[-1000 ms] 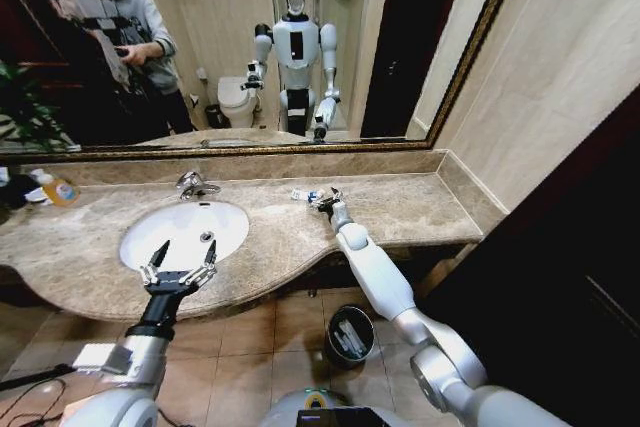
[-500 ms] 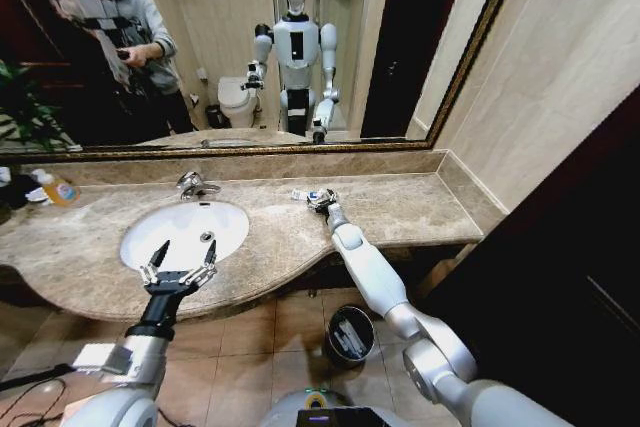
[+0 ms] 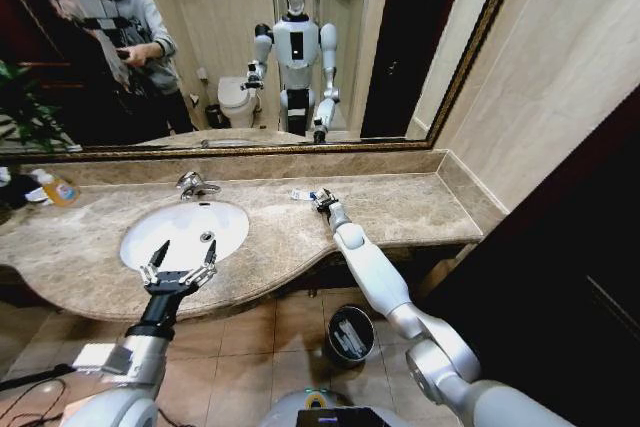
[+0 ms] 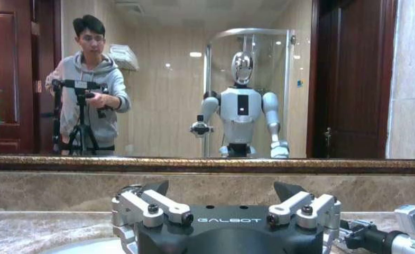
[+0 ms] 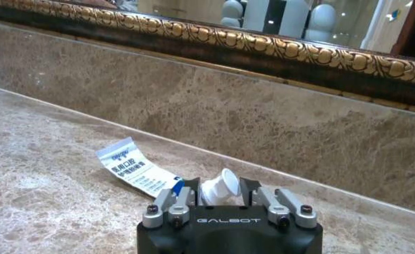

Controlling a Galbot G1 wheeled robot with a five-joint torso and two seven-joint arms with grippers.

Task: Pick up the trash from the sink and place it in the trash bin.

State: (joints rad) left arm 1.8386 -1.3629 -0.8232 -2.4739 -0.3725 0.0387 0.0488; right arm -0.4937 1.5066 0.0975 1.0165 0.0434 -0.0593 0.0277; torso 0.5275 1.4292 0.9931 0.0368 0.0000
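Right gripper point(image 5: 214, 191) closed on white tube point(image 5: 145, 175) lying on counter right of sink point(image 3: 185, 232). Left gripper point(image 3: 178, 265) wide open, empty, over sink's front rim.

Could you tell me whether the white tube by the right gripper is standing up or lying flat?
Lying flat: the white tube rests lengthwise on the marble counter.

Open counter point(image 3: 400, 209) beside backsplash point(image 5: 193, 100).

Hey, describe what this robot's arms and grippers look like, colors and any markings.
Both arms have glossy white-and-silver rounded shells with grey joints. The left gripper and right gripper have black bodies lettered GALBOT in white, silver linkage fingers with dark screws, and dark pointed tips.
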